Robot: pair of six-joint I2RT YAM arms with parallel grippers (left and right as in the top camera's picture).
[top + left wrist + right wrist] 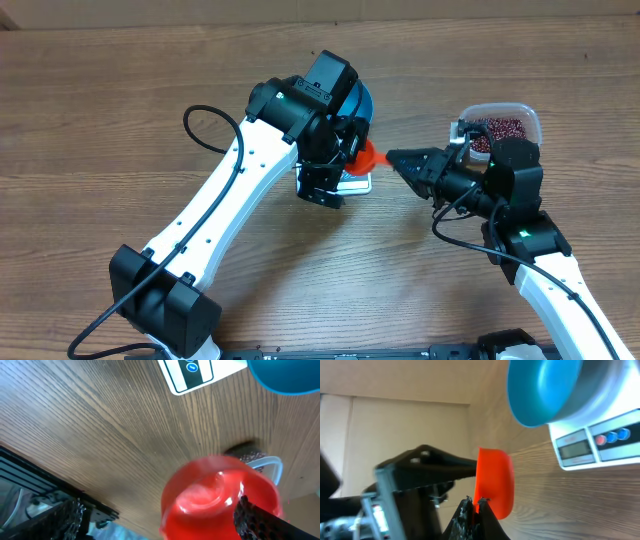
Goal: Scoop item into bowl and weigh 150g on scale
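Table (100, 100): wood-grain top on which 2 arms and all items are set.
Item: small dark red-brown beans (497, 128), kept in a clear tub (536, 122) by the right arm and well apart from the bowl.
Bowl (545, 390): blue and deep, seated on the scale. Its inside is hidden, so any contents cannot be told.
Scale (590, 445): flat and white, with the display and buttons turned toward the front edge of the table. No reading can be made out.
Scoop (220, 495): red, carried above the table just beside the scale. No beans are seen in its hollow.
Right gripper (475, 507): the fingers are pressed together on the scoop's handle, which is pinched firmly.
Left gripper (157, 510): the fingers are spread wide. The scoop lies close to 1 of them but is not clamped.
Step in hand: judged to be the taking up of the scoop by the right arm. Scooping is not yet begun.
Next move: the left arm is to be drawn clear. The scoop is then to be carried to the tub, driven into the beans, kept level and tipped over the bowl, with the display watched for 150 g.
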